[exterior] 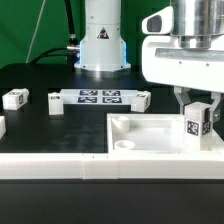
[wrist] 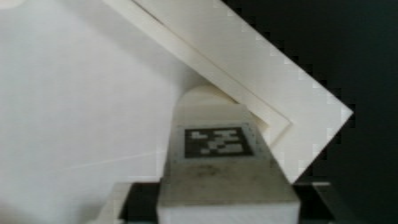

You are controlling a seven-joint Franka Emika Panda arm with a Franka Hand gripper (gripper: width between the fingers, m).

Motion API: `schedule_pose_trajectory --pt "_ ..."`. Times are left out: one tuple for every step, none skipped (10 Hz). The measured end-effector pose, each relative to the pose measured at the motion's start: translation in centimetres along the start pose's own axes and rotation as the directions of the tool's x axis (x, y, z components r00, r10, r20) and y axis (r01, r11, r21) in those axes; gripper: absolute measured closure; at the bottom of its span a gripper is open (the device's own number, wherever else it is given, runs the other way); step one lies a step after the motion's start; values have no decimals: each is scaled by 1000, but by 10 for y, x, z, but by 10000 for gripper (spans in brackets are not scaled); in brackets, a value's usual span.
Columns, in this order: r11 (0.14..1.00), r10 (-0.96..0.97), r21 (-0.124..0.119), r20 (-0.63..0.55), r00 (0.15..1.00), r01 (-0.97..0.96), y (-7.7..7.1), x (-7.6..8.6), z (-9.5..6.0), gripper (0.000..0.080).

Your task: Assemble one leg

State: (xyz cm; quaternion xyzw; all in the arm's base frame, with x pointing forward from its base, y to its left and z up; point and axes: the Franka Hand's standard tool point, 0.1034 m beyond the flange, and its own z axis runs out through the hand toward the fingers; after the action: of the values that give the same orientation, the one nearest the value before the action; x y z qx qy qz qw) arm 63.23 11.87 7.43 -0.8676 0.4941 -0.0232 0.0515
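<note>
My gripper (exterior: 196, 103) is shut on a leg (exterior: 197, 117), a small white post with a black-and-white tag on its face. I hold it upright over the right end of the large white tray-like piece (exterior: 150, 130). In the wrist view the leg (wrist: 222, 150) sits between my dark fingers (wrist: 315, 200) and points into the tray's corner (wrist: 294, 118). Whether the leg's tip touches the tray I cannot tell.
More legs lie on the black table: one at the exterior view's left (exterior: 15, 98), one (exterior: 56, 102) beside the marker board (exterior: 100, 97), one (exterior: 141, 97) at its right end. A white ledge (exterior: 60, 168) runs along the front. The robot base (exterior: 103, 45) stands behind.
</note>
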Motion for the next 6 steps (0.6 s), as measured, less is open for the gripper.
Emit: schedule_pose_trajectory --pt "993 115 3 5 993 -115 0 -1 0 509" --pt "977 215 7 7 977 -215 0 -2 0 509" --pt "954 301 11 11 954 -301 -1 -3 0 509" --pt "909 416 12 15 909 -416 -1 -4 1 509" --pt "858 513 12 20 858 -514 -2 -3 1 509" --pt "808 589 11 25 808 -589 -2 -3 1 509"
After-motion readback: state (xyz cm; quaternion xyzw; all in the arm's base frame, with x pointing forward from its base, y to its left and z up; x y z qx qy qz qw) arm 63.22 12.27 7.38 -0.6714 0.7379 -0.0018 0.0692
